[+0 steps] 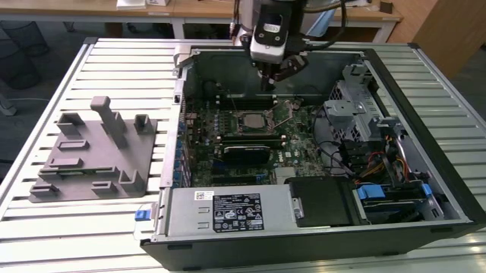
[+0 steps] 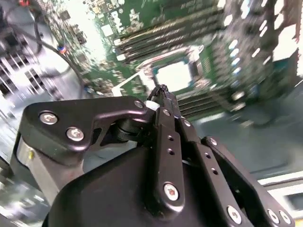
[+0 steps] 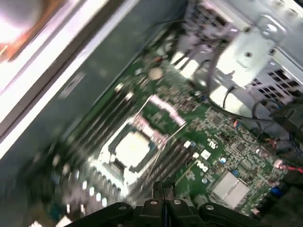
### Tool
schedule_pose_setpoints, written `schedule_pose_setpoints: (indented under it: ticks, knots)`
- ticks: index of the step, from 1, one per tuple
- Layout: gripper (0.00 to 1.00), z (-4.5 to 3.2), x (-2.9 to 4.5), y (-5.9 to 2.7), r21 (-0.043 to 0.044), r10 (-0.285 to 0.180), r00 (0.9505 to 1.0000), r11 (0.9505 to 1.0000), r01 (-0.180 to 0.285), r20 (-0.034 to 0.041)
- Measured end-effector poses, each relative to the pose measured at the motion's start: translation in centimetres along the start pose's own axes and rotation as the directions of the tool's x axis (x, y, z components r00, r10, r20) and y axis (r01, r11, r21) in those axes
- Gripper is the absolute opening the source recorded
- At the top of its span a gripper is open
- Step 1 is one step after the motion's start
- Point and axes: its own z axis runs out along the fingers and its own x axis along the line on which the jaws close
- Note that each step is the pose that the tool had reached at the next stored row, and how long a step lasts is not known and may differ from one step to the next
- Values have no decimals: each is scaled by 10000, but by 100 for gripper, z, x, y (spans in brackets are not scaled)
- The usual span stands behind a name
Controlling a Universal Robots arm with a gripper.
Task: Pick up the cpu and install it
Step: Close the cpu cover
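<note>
I count one cpu [image 1: 252, 120] [image 2: 174, 75] [image 3: 132, 149], one open computer case [image 1: 220, 74] and one grey peg tray [image 1: 95, 153], the last two side by side on the slatted counter [image 1: 114, 62]. The case holds the motherboard [image 1: 304, 145], and the cpu lies flat in its socket near the board's middle. My end effector [image 1: 270, 85] [image 2: 162, 90] [image 3: 163, 186] hangs above the board near the case's far wall, fingertips pressed together, apart from the cpu, open air over the socket

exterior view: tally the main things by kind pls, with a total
computer case: 1
grey peg tray: 1
cpu: 1
gripper: 1
total: 4
</note>
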Motion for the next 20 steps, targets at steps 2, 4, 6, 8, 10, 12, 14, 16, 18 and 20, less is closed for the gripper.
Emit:
schedule_pose_setpoints:
  ticks: [2,4,6,8,10,12,14,16,18,20]
  knots:
    - [11,-77,46,-103,-33,-985,9951,9951,985,-16]
    - [11,-151,94,-200,-66,-1926,9813,9812,1926,-25]
    - [11,-217,140,-284,-98,-2743,9616,9616,2743,-25]
    - [11,-276,183,-360,-130,-3473,9377,9377,3473,-20]
    - [11,-331,224,-427,-156,-4115,9114,9113,4115,-10]
    - [11,-380,263,-488,-181,-4686,8834,8833,4685,2]
    - [11,-423,299,-540,-200,-5165,8563,8561,5164,16]
    - [11,-462,332,-586,-217,-5586,8295,8292,5585,30]
    - [11,-494,358,-623,-230,-5916,8062,8060,5915,44]
    - [11,-519,381,-653,-240,-6182,7860,7857,6182,56]
